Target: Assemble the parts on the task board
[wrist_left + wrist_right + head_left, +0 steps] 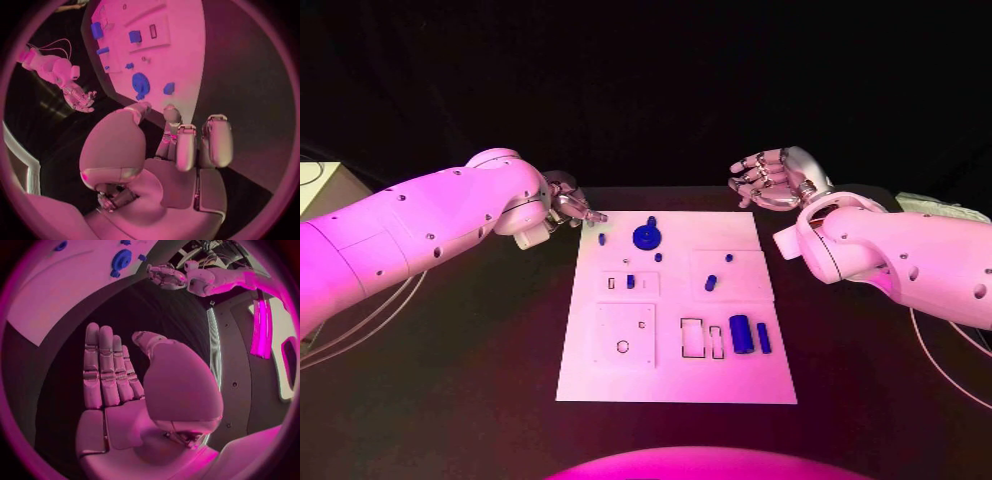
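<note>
Flat white rectangular task board is flanked at its far corners by left hand and right hand; both empty, fingers apart

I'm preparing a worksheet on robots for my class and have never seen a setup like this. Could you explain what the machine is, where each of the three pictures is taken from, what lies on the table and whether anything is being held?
This is a robot with two white arms, each ending in a silver hand. The square picture looks down from its head; the round ones come from cameras behind each wrist. On the black table lies a white task board carrying small blue parts, such as a round gear-like piece and two bars. The left hand and right hand hover by the board's far corners, holding nothing.
</note>
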